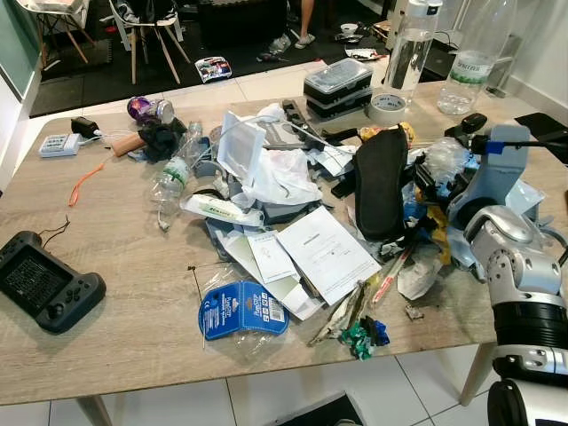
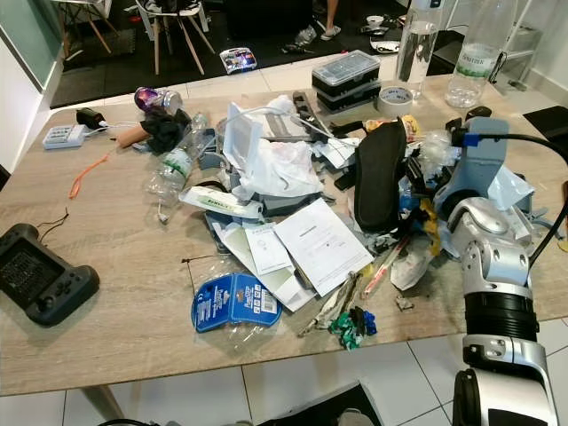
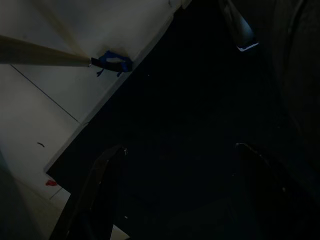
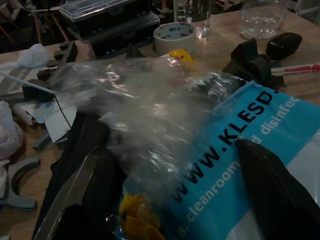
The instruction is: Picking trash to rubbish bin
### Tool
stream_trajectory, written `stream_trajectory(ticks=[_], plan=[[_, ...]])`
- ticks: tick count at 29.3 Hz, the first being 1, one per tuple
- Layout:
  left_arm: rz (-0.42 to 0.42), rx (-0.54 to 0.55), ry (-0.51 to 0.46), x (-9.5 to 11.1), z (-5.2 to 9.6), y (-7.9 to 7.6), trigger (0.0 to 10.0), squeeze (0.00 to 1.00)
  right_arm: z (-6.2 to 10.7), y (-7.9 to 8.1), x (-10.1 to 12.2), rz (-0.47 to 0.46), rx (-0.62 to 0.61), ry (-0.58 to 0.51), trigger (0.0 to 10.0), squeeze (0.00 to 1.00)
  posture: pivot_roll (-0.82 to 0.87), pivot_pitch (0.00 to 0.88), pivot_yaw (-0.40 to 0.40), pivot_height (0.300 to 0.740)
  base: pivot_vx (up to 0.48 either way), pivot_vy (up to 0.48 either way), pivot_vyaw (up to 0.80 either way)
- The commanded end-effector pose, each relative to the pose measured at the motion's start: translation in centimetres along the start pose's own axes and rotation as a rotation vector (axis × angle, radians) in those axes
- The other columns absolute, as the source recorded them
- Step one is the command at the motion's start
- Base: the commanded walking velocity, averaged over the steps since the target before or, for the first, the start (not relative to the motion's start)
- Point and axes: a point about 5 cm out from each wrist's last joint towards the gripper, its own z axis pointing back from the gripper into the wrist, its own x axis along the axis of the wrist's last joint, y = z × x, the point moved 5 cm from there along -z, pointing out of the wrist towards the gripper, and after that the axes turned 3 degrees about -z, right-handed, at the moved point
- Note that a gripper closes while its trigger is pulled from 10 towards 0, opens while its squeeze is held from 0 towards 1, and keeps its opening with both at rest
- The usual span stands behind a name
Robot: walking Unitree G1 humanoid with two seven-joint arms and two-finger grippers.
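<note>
A heap of trash covers the middle of the wooden table (image 1: 115, 240): a white plastic bag (image 1: 284, 173), printed papers (image 1: 324, 253), a blue packet (image 1: 240, 311), a crushed bottle (image 1: 173, 177) and a purple can (image 1: 149, 108). My right arm (image 1: 519, 257) reaches into the heap's right side, beside an upright black pouch (image 1: 382, 182). My right gripper (image 4: 175, 200) is open, its fingers on either side of a blue-and-white wipes packet (image 4: 240, 150) under crumpled clear plastic (image 4: 150, 100). The left gripper (image 3: 180, 200) hangs open over dark floor.
A black game controller (image 1: 44, 282) lies at the table's left edge. At the back stand stacked black cases (image 1: 337, 84), a tape roll (image 1: 387, 106) and two clear bottles (image 1: 410, 49). A white remote (image 1: 59, 144) sits back left. Chairs (image 1: 146, 27) stand beyond the table.
</note>
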Motion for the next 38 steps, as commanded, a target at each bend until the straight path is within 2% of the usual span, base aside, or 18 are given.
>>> stream_trajectory(ticks=[1, 4, 11, 16, 20, 21, 24, 26, 27, 30, 31, 33, 36, 37, 38], plan=[[-0.002, -0.029, -0.007, 0.2, -0.1, -0.8, 10.0, 0.00, 0.1, -0.7, -0.5, 0.001, -0.031, 0.025, 0.0, 0.00, -0.08, 0.112, 0.047, 0.740, 0.000, 0.000, 0.00], [-0.002, -0.028, -0.007, 0.2, -0.1, -0.8, 10.0, 0.00, 0.1, -1.1, -0.5, -0.006, -0.047, 0.027, 0.0, 0.00, -0.08, 0.112, 0.047, 0.740, 0.000, 0.000, 0.00], [0.000, -0.027, -0.008, 0.3, -0.1, -0.8, 10.0, 0.00, 0.0, -0.8, 0.2, -0.009, -0.037, -0.008, 0.0, 0.00, -0.08, 0.111, 0.049, 0.740, 0.000, 0.000, 0.00], [0.001, -0.027, -0.009, 0.3, -0.1, -0.8, 10.0, 0.00, -0.1, -0.2, 1.8, -0.013, -0.009, -0.087, 0.0, 0.00, -0.08, 0.111, 0.049, 0.740, 0.000, 0.000, 0.00], [-0.001, -0.028, -0.010, 0.3, -0.1, -0.8, 10.0, 0.00, 0.2, 0.5, 3.9, -0.038, 0.023, -0.202, 0.0, 0.00, -0.08, 0.111, 0.049, 0.740, 0.000, 0.000, 0.00], [0.000, -0.027, -0.010, 0.3, -0.1, -0.8, 10.0, 0.00, 0.6, 1.0, 5.5, -0.073, 0.052, -0.287, 0.0, 0.00, -0.08, 0.111, 0.049, 0.740, 0.000, 0.000, 0.00], [0.001, -0.025, -0.012, 0.3, -0.1, -0.8, 10.0, 0.00, 1.5, 1.7, 8.3, -0.169, 0.110, -0.425, 0.0, 0.00, -0.08, 0.110, 0.048, 0.740, 0.000, 0.000, 0.00], [0.002, -0.025, -0.012, 0.3, -0.1, -0.7, 10.0, 0.00, 2.1, 1.8, 10.1, -0.242, 0.130, -0.510, 0.0, 0.00, -0.08, 0.110, 0.048, 0.740, 0.000, 0.000, 0.00], [0.003, -0.024, -0.011, 0.3, -0.1, -0.7, 10.0, 0.00, 2.8, 1.4, 11.9, -0.306, 0.137, -0.591, 0.0, 0.00, -0.08, 0.110, 0.048, 0.740, 0.000, 0.000, 0.00], [0.003, -0.024, -0.010, 0.3, -0.1, -0.7, 10.0, 0.00, 3.9, 1.6, 14.2, -0.405, 0.209, -0.682, 0.0, 0.00, -0.08, 0.110, 0.048, 0.740, 0.000, 0.000, 0.00], [0.003, -0.024, -0.010, 0.3, -0.1, -0.7, 10.0, 0.00, 3.9, 1.6, 14.2, -0.405, 0.209, -0.682, 0.0, 0.00, -0.08, 0.110, 0.048, 0.740, 0.000, 0.000, 0.00], [0.002, -0.024, -0.011, 0.3, -0.1, -0.7, 10.0, 0.00, 4.8, 2.3, 15.4, -0.453, 0.281, -0.731, 0.0, 0.00, -0.08, 0.104, 0.045, 0.740, 0.000, 0.000, 0.00], [0.000, -0.025, -0.011, 0.3, -0.1, -0.8, 10.0, 0.00, 6.0, 4.3, 16.2, -0.488, 0.440, -0.754, 0.0, 0.00, -0.08, 0.104, 0.045, 0.740, 0.000, 0.000, 0.00], [0.000, -0.025, -0.011, 0.3, -0.1, -0.8, 10.0, 0.00, 6.0, 4.3, 16.2, -0.488, 0.440, -0.754, 0.0, 0.00, -0.08, 0.104, 0.045, 0.740, 0.000, 0.000, 0.00], [0.000, -0.024, -0.011, 0.3, -0.1, -0.7, 10.0, 0.00, 6.8, 6.6, 15.5, -0.478, 0.592, -0.712, 0.0, 0.00, -0.08, 0.102, 0.047, 0.740, 0.000, 0.000, 0.00]])
